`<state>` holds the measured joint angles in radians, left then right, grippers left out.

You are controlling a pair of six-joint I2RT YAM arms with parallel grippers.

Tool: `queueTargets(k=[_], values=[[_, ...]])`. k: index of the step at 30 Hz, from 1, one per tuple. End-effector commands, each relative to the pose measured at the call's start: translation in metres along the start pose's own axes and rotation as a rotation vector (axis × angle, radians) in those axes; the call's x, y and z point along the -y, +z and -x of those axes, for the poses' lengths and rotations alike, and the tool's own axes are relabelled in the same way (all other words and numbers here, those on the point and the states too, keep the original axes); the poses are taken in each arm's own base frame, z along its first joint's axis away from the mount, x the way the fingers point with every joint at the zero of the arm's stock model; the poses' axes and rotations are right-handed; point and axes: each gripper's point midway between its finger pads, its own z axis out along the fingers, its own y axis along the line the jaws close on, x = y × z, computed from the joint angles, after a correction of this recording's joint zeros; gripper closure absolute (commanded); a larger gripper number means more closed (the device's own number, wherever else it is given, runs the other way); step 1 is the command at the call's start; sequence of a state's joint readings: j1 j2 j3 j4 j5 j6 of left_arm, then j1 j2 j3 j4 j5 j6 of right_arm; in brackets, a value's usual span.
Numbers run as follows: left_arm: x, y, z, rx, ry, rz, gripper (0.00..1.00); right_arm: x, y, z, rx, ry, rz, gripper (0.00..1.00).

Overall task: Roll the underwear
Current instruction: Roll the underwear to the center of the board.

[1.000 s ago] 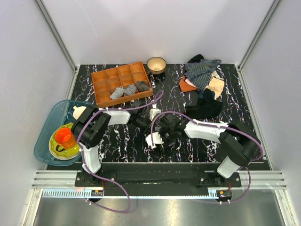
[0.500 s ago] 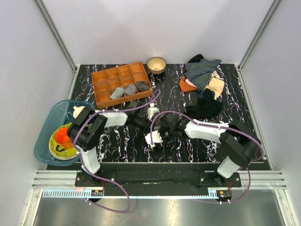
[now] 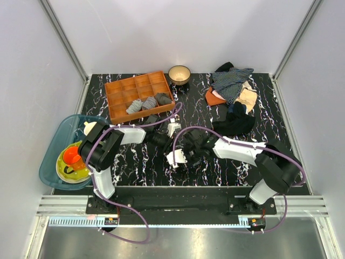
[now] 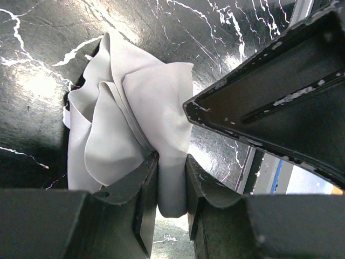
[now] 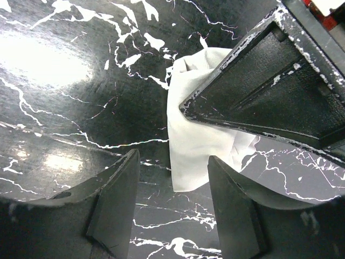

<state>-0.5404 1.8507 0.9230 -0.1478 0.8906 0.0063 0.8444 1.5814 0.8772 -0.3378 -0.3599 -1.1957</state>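
Note:
The underwear is a pale grey, crumpled cloth on the black marble table. My left gripper is shut on its near fold, with cloth pinched between both pads. My right gripper is open, its fingers standing on either side of the cloth's free corner without touching it. The two grippers meet nose to nose at the table's middle, left and right. Each gripper's dark finger fills the upper right of the other's wrist view. In the top view the arms hide the cloth.
An orange compartment tray at the back left holds three rolled garments. A bowl stands by its back right corner. A clothes pile with the striped garment and a black garment lies at the back right. A blue basin sits at the left.
The left gripper has shifted slightly left at the table's middle; the right has hardly moved. The left gripper keeps its hold on the cloth.

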Motion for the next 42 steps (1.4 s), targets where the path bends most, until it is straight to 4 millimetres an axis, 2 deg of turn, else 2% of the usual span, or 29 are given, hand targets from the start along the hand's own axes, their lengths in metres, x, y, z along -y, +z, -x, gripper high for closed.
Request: queueTargets(k=[1, 6, 10, 13, 14, 19, 20, 23, 25, 29, 32, 35, 36, 38, 40, 41, 42], values=[[-0.007, 0.002, 0.003, 0.005, 0.01, 0.007, 0.71, 0.021, 0.004, 0.005, -0.001, -0.003, -0.042, 0.39], [-0.006, 0.001, 0.002, 0.006, 0.013, 0.004, 0.71, 0.017, 0.015, 0.002, -0.001, 0.008, -0.004, 0.41], [-0.005, 0.0, 0.004, 0.011, 0.015, 0.006, 0.71, 0.01, 0.02, -0.001, -0.006, 0.017, 0.028, 0.48], [-0.006, 0.0, 0.005, 0.021, 0.02, 0.018, 0.68, 0.005, 0.023, -0.003, -0.008, 0.028, 0.053, 0.56], [-0.007, -0.001, 0.006, 0.025, 0.021, 0.027, 0.66, 0.002, 0.025, -0.005, -0.013, 0.033, 0.071, 0.62], [-0.009, -0.008, 0.018, 0.084, 0.047, 0.082, 0.58, -0.002, 0.027, -0.006, -0.018, 0.049, 0.101, 0.72], [-0.008, -0.014, 0.02, 0.108, 0.057, 0.103, 0.55, -0.003, 0.027, -0.006, -0.018, 0.05, 0.106, 0.73], [-0.007, -0.034, 0.043, 0.23, 0.11, 0.171, 0.48, -0.005, 0.027, -0.006, -0.019, 0.054, 0.112, 0.74], [-0.003, -0.051, 0.053, 0.297, 0.121, 0.201, 0.47, -0.006, 0.028, -0.007, -0.02, 0.061, 0.12, 0.75], [0.003, -0.072, 0.067, 0.381, 0.148, 0.241, 0.43, -0.008, 0.029, -0.007, -0.021, 0.07, 0.129, 0.75], [0.003, -0.084, 0.071, 0.419, 0.149, 0.278, 0.42, -0.007, 0.028, -0.005, -0.017, 0.078, 0.133, 0.75], [-0.005, -0.102, 0.072, 0.488, 0.148, 0.385, 0.42, -0.008, 0.028, -0.005, -0.017, 0.09, 0.139, 0.75], [-0.014, -0.111, 0.072, 0.522, 0.132, 0.455, 0.42, -0.007, 0.028, -0.003, -0.013, 0.091, 0.138, 0.75], [-0.011, -0.13, 0.071, 0.607, 0.155, 0.527, 0.4, -0.007, 0.027, -0.003, -0.01, 0.1, 0.144, 0.75], [-0.006, -0.151, 0.063, 0.702, 0.172, 0.6, 0.34, -0.008, 0.025, -0.001, 0.0, 0.112, 0.154, 0.75], [0.0, -0.16, 0.066, 0.762, 0.202, 0.612, 0.32, -0.009, 0.025, 0.001, 0.009, 0.12, 0.165, 0.75], [0.003, -0.167, 0.065, 0.807, 0.203, 0.631, 0.23, -0.006, 0.024, 0.003, 0.016, 0.128, 0.166, 0.75]])
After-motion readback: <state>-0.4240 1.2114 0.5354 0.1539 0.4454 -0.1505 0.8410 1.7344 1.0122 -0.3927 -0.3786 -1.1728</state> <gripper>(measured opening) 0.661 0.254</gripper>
